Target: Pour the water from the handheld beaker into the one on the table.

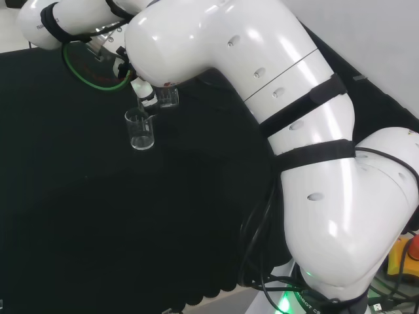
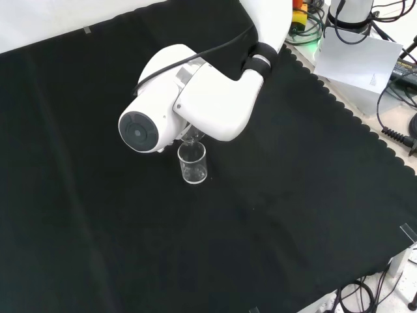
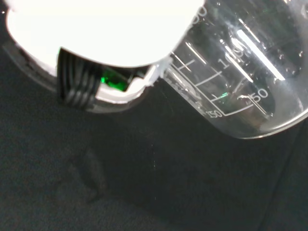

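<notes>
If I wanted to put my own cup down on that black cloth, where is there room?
Plenty. In the front view the black cloth lies bare left of, right of and nearer than the beaker on the table. It is crowded just above that beaker, where the arm's white link and the handheld beaker hang.

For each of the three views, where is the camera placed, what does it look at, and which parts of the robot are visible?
Head view: behind and above the base, facing the black cloth; white arm links at right, the hand holding a beaker.
Front view: before the arm, looking down; a grey-capped link above the table beaker.
Wrist view: at the wrist, looking past the palm at the held beaker.
Head and front views share the table beaker.
</notes>
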Motion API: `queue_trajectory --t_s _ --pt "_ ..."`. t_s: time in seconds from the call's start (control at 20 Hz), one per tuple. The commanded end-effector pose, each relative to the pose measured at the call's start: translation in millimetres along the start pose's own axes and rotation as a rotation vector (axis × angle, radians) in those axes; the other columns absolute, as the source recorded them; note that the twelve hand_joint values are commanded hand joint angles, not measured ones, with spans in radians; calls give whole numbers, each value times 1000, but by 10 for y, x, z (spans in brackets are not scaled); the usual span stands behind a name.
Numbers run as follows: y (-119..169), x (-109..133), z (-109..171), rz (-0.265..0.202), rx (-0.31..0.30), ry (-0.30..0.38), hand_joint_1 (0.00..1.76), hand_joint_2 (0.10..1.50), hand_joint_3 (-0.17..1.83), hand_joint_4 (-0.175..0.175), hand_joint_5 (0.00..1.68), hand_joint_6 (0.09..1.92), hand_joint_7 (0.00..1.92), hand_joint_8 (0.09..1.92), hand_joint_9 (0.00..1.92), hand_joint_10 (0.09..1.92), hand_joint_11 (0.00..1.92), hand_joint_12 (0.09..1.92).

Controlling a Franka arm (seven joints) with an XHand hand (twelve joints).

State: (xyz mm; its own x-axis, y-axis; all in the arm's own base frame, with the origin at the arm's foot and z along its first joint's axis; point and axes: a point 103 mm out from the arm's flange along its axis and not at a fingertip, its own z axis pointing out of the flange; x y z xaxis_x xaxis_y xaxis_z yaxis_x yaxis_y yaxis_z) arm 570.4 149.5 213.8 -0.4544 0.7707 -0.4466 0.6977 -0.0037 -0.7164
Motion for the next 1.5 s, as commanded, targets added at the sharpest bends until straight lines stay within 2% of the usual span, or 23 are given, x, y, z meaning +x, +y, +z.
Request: queue_trajectory --t_s 0.05,1.5 --pt "-8 14 -5 -13 -2 -7 1303 621 790 -175 1162 897 1220 874 1467 790 1173 759" --pt "-31 130 -117 1 29 -27 1303 621 791 -175 1160 900 1218 877 1468 792 1171 759"
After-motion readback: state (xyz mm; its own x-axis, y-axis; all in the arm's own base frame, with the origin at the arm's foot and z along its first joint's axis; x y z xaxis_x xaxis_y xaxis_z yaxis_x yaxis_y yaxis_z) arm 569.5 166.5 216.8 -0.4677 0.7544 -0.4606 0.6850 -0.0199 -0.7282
